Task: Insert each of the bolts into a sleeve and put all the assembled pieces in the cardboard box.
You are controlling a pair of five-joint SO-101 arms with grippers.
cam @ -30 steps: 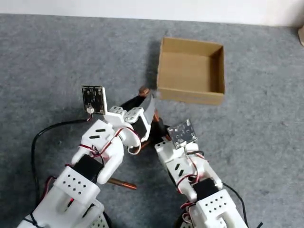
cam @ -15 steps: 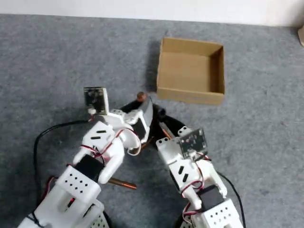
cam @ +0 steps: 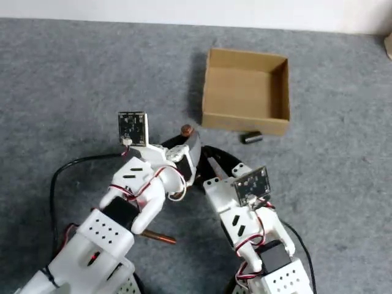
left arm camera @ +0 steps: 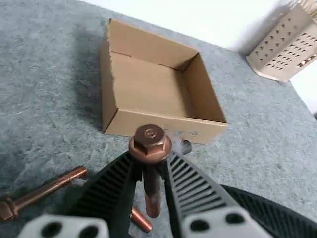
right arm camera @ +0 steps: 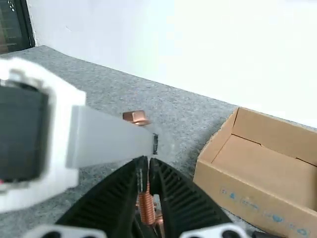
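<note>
Left gripper (left arm camera: 150,164) is clamped on a copper bolt (left arm camera: 150,143) held off the carpet (cam: 73,73). The hex head points up, and the long axis runs down toward the carpet. Right gripper (right arm camera: 144,166) has its jaws shut with nothing between them. A dark sleeve (cam: 251,138) lies on its side just in front of the box's near wall, and a spare bolt (cam: 156,236) lies flat under the left arm.

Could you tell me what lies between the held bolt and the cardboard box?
A dark sleeve on the carpet, by the box's front wall; left wrist view.
</note>
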